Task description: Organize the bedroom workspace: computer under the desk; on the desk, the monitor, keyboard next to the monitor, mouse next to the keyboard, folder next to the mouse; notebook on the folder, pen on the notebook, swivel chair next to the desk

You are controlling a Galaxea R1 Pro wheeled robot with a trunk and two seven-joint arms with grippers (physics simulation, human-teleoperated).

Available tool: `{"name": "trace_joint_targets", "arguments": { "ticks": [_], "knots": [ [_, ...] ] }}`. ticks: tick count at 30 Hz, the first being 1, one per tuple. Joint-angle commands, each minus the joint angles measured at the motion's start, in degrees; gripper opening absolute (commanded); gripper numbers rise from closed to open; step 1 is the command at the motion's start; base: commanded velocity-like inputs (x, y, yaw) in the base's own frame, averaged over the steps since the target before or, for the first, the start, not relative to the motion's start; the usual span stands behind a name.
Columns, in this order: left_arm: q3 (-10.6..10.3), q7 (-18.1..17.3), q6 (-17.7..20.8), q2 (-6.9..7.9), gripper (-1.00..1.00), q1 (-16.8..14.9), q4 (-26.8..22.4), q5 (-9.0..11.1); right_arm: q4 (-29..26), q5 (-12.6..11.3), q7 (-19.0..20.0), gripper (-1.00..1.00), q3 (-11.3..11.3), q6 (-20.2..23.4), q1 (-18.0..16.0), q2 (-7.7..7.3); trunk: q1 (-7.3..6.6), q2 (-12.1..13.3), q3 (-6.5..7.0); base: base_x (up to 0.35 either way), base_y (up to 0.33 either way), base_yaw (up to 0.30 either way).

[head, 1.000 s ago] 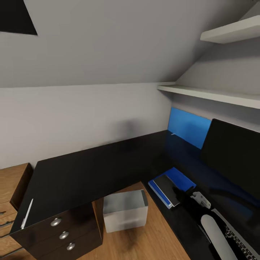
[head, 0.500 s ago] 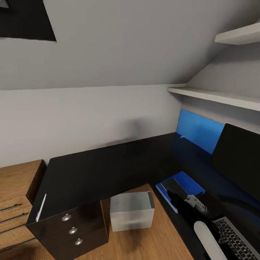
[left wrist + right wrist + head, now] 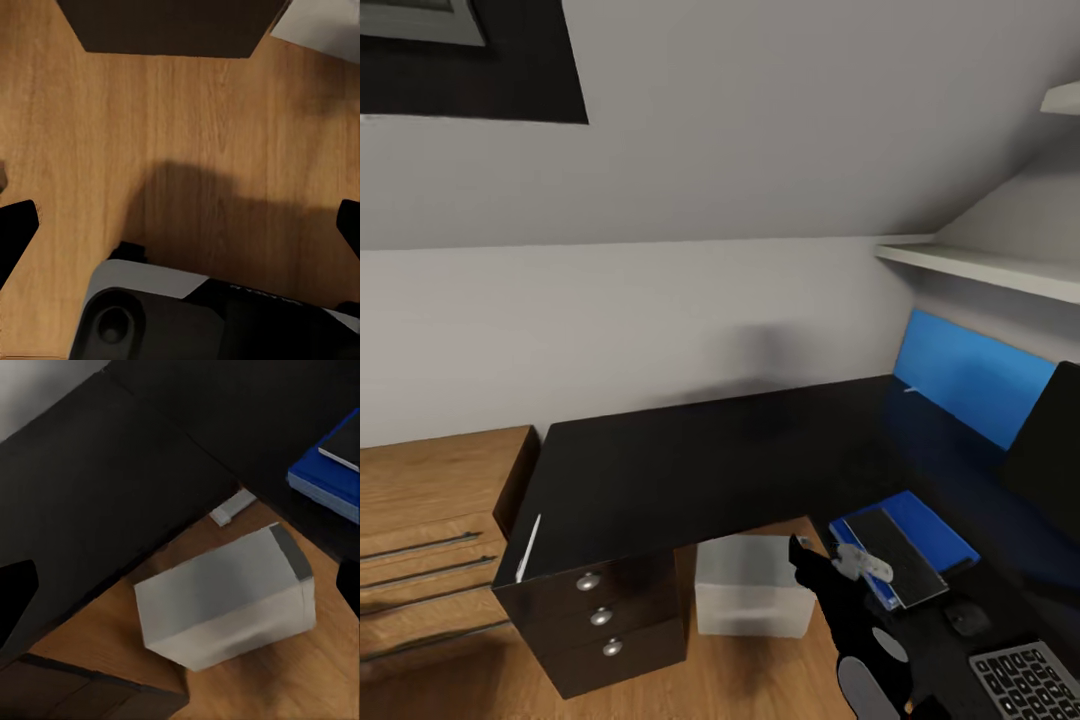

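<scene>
Our right claw (image 3: 805, 553) hangs wide and empty, the notebook (image 3: 895, 556) stacked on the folder (image 3: 935, 525) just beside it on the worktop (image 3: 690, 470). The pen (image 3: 528, 547) lies well apart at the worktop's far edge; a careless nudge could roll it off.

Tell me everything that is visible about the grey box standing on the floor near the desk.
The computer is a plain box, light grey on its sides, with a darker grey top and a dark strip at one end of the top. It looks like smooth metal or plastic; no buttons or ports can be made out. It stands on the wooden floor in the inner corner of the black L-shaped desk, partly under the desk's edge, beside the drawer unit. Nothing rests on it.
</scene>
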Motion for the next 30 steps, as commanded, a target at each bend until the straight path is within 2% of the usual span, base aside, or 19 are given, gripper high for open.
{"name": "trace_joint_targets", "arguments": {
  "ticks": [1,3,6,7,8,10,15,21,24,30],
  "knots": [
    [-0.22,0.48,0.17,0.07,1.0,0.0,-0.16,0.38,-0.09,0.52,-0.54,1.0,0.7,0.02,-0.05,-0.03,-0.21,0.35,0.07,0.0,0.0,0.254],
    [-0.22,0.49,0.09,0.07,1.0,0.0,-0.15,0.41,-0.03,2.57,-0.83,1.0,2.2,-0.47,-0.07,0.12,-0.65,1.16,0.33,0.0,0.0,0.253],
    [-0.22,0.5,0.03,0.07,1.0,0.0,-0.14,0.43,0.07,6.94,-1.29,1.0,4.12,-0.95,-0.07,0.4,-1.31,2.36,0.72,0.0,0.0,0.226],
    [-0.22,0.5,0.03,0.07,1.0,0.0,-0.14,0.44,0.1,7.6,-1.32,1.0,4.47,-0.97,-0.06,0.46,-1.53,2.76,0.87,0.0,0.0,0.152],
    [-0.21,0.51,0.02,0.08,1.0,0.0,-0.14,0.44,0.16,9.36,-1.39,1.0,6.1,-1.04,-0.08,0.58,-1.75,3.16,1.03,0.0,0.0,0.078],
    [-0.21,0.51,0.02,0.08,1.0,0.0,-0.14,0.45,0.19,10.78,-1.42,1.0,8.3,-1.27,-0.09,0.64,-2.19,3.96,1.37,0.0,0.0,0.051],
    [-0.22,0.51,0.01,0.08,1.0,0.0,-0.14,0.41,0.39,12.26,-1.4,1.0,11.93,-3.66,-0.06,0.7,-3.29,5.97,2.24,0.0,0.0,0.018],
    [-0.17,0.54,0.01,0.12,1.0,0.0,-0.14,0.43,0.91,12.51,-1.21,1.0,12.85,-4.7,-0.09,0.61,-4.6,8.38,3.32,0.0,0.0,0.003],
    [-0.12,0.59,0.01,0.15,1.0,0.0,-0.14,0.45,0.63,12.2,-1.36,1.0,13.2,-10.9,-0.07,0.68,-4.6,8.38,3.32,0.0,0.0,0.0],
    [0.26,0.68,0.01,0.33,1.0,0.0,-0.14,0.45,0.87,12.11,-1.36,1.0,13.75,-12.52,-0.07,0.66,-4.6,8.38,3.32,0.0,0.0,0.023]
  ]
}}
